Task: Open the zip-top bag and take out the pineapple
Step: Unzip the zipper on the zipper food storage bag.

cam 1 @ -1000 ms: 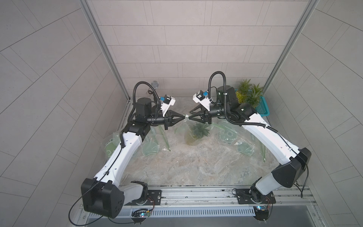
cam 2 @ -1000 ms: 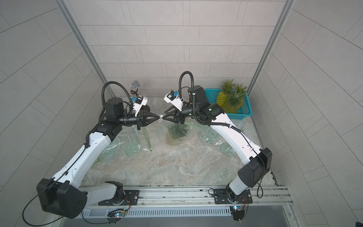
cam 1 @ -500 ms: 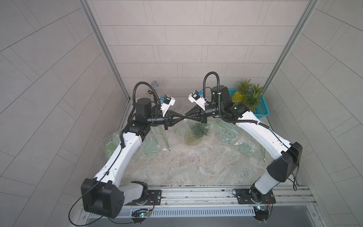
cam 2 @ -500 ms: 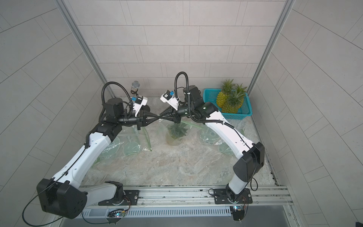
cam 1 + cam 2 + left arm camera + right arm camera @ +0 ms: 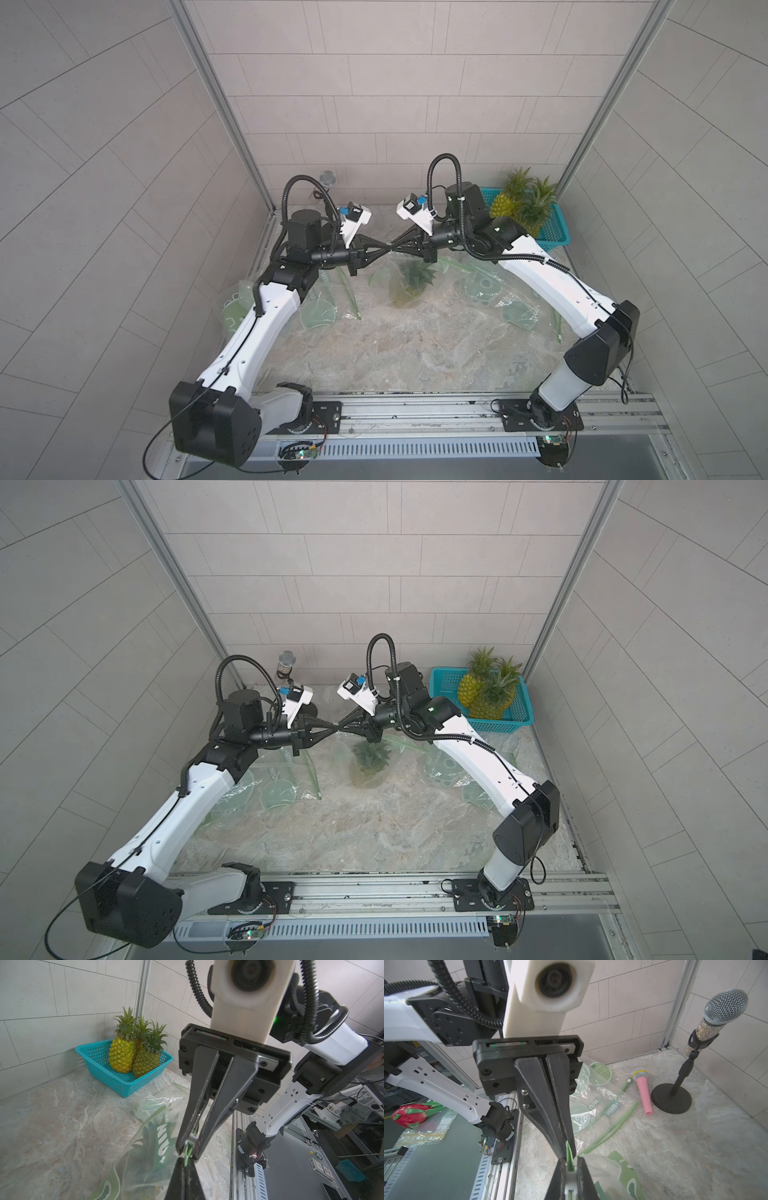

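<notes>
The zip-top bag (image 5: 388,276) (image 5: 338,754) hangs clear and green-printed between my two arms, lifted by its green zip strip. The pineapple (image 5: 412,279) (image 5: 371,757) sits inside it, leaves up. My left gripper (image 5: 385,251) (image 5: 332,726) (image 5: 184,1160) is shut on the end of the zip strip. Tip to tip with it, my right gripper (image 5: 394,249) (image 5: 341,726) (image 5: 569,1164) is shut on the white slider (image 5: 571,1181) (image 5: 192,1138) of the zip. In the left wrist view the bag (image 5: 143,1159) drapes below both pairs of fingers.
A teal basket (image 5: 557,232) (image 5: 521,715) (image 5: 97,1057) with three pineapples stands in the back right corner. Empty bags lie flat at the left (image 5: 320,309) and right (image 5: 486,286). A microphone on a stand (image 5: 716,1014) and a pink microphone (image 5: 642,1088) are at the back left.
My right gripper has shifted slightly left along the zip and its jaws have closed on the slider. The left arm has stayed still, shut on the strip.
</notes>
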`<state>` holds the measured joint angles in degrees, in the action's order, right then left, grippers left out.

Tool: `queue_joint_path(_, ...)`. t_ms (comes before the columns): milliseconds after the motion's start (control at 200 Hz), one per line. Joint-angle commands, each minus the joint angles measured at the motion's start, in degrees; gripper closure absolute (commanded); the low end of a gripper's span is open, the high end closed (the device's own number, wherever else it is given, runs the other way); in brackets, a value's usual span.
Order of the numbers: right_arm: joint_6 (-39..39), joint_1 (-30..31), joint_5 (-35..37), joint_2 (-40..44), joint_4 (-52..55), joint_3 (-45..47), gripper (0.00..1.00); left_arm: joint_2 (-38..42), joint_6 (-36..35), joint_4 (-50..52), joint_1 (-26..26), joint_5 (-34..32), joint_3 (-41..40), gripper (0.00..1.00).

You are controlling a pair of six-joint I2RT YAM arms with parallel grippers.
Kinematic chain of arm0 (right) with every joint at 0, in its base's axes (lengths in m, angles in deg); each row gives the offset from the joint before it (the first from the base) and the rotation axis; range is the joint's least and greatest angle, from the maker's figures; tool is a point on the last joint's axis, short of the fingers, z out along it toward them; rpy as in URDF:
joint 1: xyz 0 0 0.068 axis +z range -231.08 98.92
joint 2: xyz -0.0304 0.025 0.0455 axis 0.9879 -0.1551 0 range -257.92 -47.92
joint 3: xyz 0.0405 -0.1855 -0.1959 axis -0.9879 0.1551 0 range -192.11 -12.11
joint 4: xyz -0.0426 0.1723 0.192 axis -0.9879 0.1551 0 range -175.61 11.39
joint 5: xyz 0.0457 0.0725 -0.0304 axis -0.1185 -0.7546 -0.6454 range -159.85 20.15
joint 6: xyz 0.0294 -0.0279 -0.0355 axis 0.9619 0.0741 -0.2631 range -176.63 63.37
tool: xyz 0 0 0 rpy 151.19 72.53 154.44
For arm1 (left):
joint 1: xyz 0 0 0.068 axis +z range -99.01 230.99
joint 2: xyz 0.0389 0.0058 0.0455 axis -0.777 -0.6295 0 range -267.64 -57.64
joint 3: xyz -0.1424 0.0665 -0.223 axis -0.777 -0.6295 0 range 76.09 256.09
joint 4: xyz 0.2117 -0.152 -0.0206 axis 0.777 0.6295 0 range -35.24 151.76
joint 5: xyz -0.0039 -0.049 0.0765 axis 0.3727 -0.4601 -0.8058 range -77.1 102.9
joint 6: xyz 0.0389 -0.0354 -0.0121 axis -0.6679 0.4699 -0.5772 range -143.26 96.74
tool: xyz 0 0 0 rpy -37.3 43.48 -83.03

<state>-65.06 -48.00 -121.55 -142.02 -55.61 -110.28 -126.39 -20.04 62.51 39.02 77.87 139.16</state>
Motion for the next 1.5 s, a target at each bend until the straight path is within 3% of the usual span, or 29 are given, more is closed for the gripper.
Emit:
queue_joint_path(0, -3.57, -1.27, 5.66, 1.2, 8.02, -0.32, 1.0, 2.99, 1.84, -4.43, 2.37, -3.65, -0.73, 1.0)
queue_joint_path(220, -4.82, -2.6, 7.86, 2.73, 9.92, 1.18, 1.0, 4.99, 6.42, -11.45, 4.94, -6.34, -3.99, 1.0)
queue_joint_path(745, -10.08, -10.45, 8.97, 10.09, 19.42, 6.44, 1.0, 5.23, 5.37, -8.1, 9.8, -11.41, -3.57, 1.0)
queue_joint_path(1216, -12.22, -14.67, 18.91, 16.83, 26.2, 10.49, 1.0, 4.74, 6.22, -7.75, 11.96, -14.65, -3.42, 1.0)
queue_joint_path(1491, -12.36, -15.41, 21.06, 18.54, 27.1, 11.18, 1.0, 4.55, 7.42, -9.28, 12.31, -14.06, -3.9, 1.0)
